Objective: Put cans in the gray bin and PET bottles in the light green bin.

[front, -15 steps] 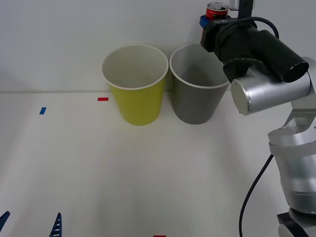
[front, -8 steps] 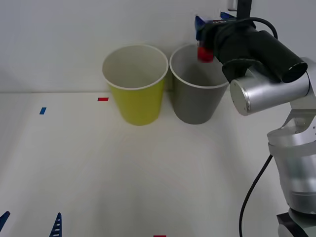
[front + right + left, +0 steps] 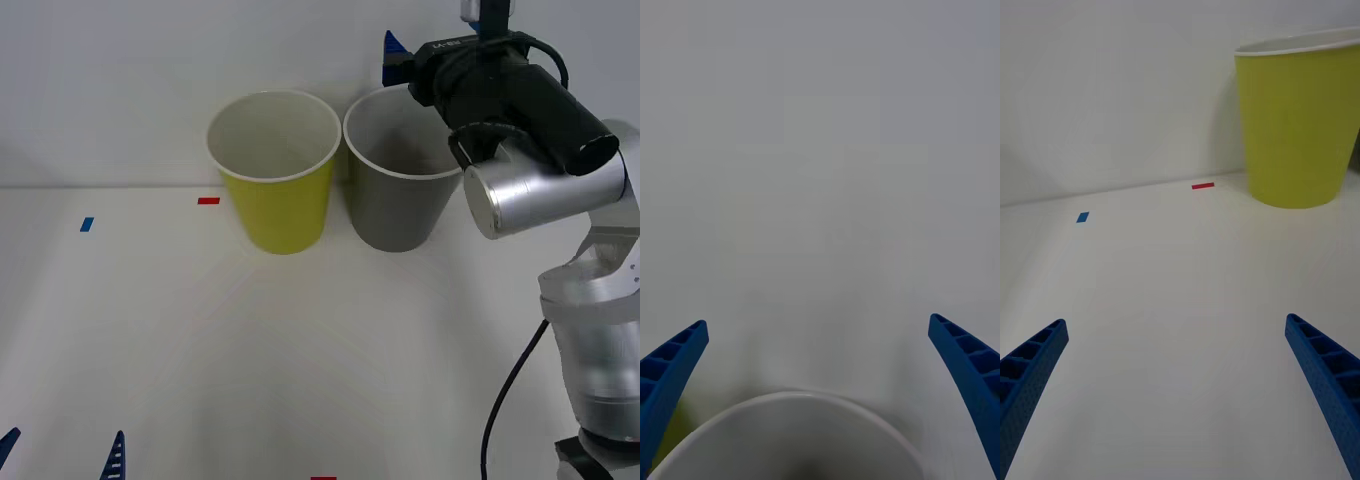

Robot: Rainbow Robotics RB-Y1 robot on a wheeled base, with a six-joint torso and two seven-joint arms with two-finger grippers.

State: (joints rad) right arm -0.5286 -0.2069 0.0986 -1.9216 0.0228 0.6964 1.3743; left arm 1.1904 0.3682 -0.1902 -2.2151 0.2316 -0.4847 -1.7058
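Observation:
The gray bin [image 3: 395,210] stands at the back of the white table, touching the light green bin [image 3: 278,205] on its left. My right gripper [image 3: 405,62] hovers open over the gray bin's far rim with nothing between its fingers. In the right wrist view the open right gripper [image 3: 818,322] looks level at the wall over the gray bin's white rim [image 3: 790,401]. The can is hidden and no PET bottles are in view. My left gripper [image 3: 64,445] rests open low at the table's near left; in its wrist view the left gripper [image 3: 1176,322] faces the light green bin [image 3: 1300,127].
A red tape mark [image 3: 208,200] and a blue one [image 3: 87,224] lie left of the bins, and another red mark [image 3: 322,478] sits at the near edge. A white wall rises right behind the bins. My right arm's elbow hangs over the table's right side.
My right gripper held the red can above the gray bin, then opened. The can fell toward the gray bin and is out of sight now.

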